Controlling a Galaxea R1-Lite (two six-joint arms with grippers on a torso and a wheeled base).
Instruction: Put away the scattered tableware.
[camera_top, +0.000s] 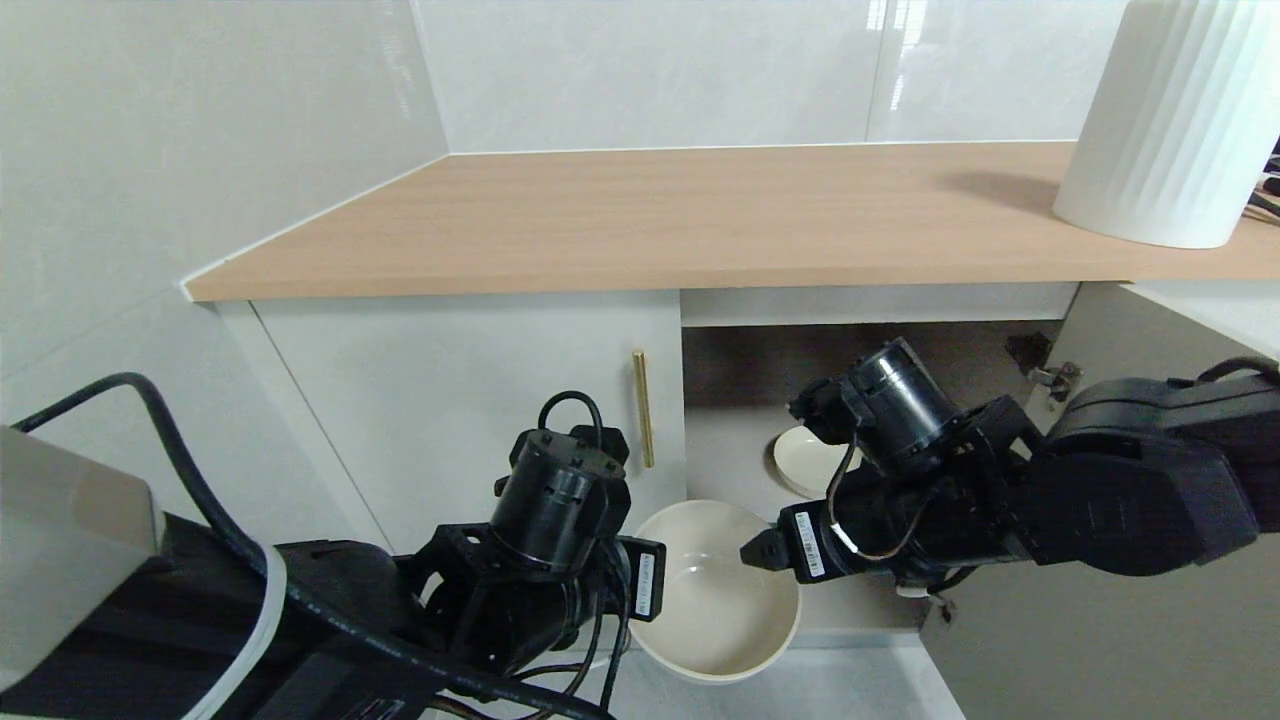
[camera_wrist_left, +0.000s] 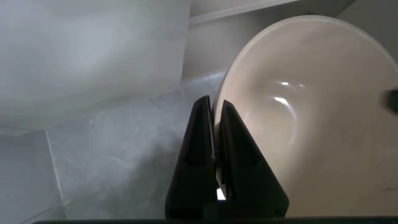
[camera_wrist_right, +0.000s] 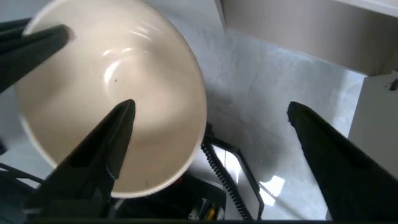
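Pinching the cream bowl (camera_top: 715, 600) by its rim, the left gripper (camera_wrist_left: 216, 106) hangs before the open cabinet (camera_top: 740, 440); the right gripper (camera_wrist_right: 210, 107) straddles the opposite rim, jaws spread.

A white ribbed container (camera_top: 1165, 120) stands at the right end of the wooden worktop (camera_top: 650, 215), above an open cabinet; a shut cabinet door (camera_top: 450, 400) with a brass handle (camera_top: 642, 408) is to the left.

Bowl (camera_top: 715, 600) glossy cream ceramic — countertop (camera_top: 700, 215) matt wood; handle (camera_top: 642, 408) brass metal.
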